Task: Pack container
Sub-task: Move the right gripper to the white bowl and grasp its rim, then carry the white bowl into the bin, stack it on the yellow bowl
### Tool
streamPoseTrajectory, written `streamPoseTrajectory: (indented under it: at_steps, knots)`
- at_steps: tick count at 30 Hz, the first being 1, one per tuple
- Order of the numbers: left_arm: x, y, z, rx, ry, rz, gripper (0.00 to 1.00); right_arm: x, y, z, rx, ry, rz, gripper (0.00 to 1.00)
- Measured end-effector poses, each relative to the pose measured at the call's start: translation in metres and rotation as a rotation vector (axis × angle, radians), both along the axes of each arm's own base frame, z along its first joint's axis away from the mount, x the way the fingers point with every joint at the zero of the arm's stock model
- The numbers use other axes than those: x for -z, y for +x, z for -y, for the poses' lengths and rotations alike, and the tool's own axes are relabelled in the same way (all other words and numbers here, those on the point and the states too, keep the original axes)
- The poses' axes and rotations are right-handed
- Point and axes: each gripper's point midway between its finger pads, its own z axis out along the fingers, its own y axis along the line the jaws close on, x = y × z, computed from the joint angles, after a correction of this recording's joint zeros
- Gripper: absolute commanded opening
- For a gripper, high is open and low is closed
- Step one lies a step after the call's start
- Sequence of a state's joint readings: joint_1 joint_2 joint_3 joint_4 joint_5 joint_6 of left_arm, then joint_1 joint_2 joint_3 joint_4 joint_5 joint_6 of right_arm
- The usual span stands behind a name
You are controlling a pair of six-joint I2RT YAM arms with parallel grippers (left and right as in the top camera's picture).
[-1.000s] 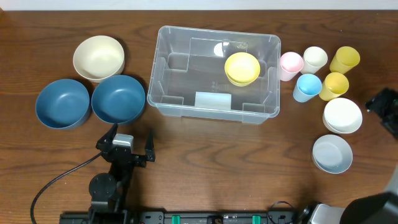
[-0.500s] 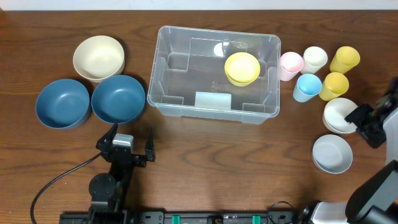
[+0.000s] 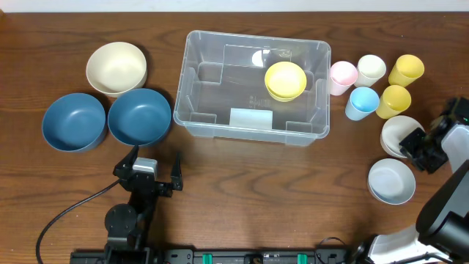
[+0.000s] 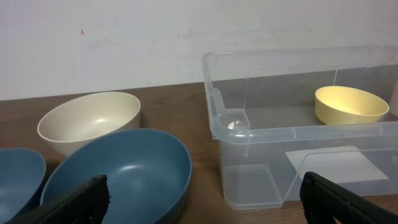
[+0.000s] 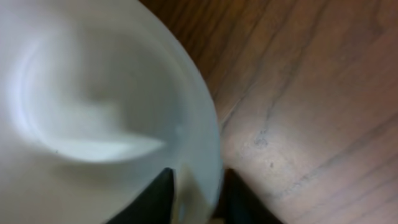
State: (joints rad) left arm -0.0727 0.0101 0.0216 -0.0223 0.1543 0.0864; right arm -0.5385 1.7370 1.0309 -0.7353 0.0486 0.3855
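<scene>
The clear container [image 3: 249, 134] stands at the table's middle, with a yellow bowl [image 3: 285, 80] inside at its back right. From the left wrist, its near wall [image 4: 249, 168] and the yellow bowl [image 4: 351, 104] show. A white bowl [image 3: 396, 130] sits at the far right. My right gripper [image 3: 415, 141] is at that bowl's right rim. In the right wrist view the jaws straddle the white bowl [image 5: 93, 106], one inside and one outside, and my right gripper [image 5: 196, 193] is closing on its wall. My left gripper [image 3: 154, 155] stands open and empty in front of the blue bowls.
Two blue bowls [image 3: 73, 122] [image 3: 139, 116] and a cream bowl [image 3: 116, 67] lie left of the container. Pink [image 3: 342, 76], white [image 3: 371, 70], light blue [image 3: 362, 103] and two yellow cups [image 3: 406, 70] [image 3: 394, 100] stand right of it. A pale bowl [image 3: 391, 181] sits at the front right.
My right gripper came in from the right edge to the white bowl and its jaws are closing onto the rim. The left arm has not moved.
</scene>
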Motion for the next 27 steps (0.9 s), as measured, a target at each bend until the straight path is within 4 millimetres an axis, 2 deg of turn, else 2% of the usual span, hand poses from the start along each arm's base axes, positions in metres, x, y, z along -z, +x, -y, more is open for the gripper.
streamPoseTrajectory:
  at_steps: [4,13,20,24,27]
  knots:
    - [0.0,0.0,0.0,0.0,0.0,0.0,0.98,0.007,-0.001,-0.001,-0.001,0.01,-0.014,0.02]
    - [0.0,0.0,0.0,0.0,0.0,0.0,0.98,0.003,0.002,-0.006,0.002,0.045,0.005,0.01]
    - [0.0,0.0,0.0,0.0,0.0,0.0,0.98,-0.003,0.0,-0.02,-0.019,0.103,0.014,0.01]
    - [0.0,0.0,0.0,0.0,0.0,0.0,0.98,-0.029,0.001,-0.032,-0.072,0.089,0.049,0.01]
    - [0.0,0.0,0.0,0.0,0.0,0.0,0.98,-0.072,0.013,-0.045,-0.139,0.041,0.141,0.01]
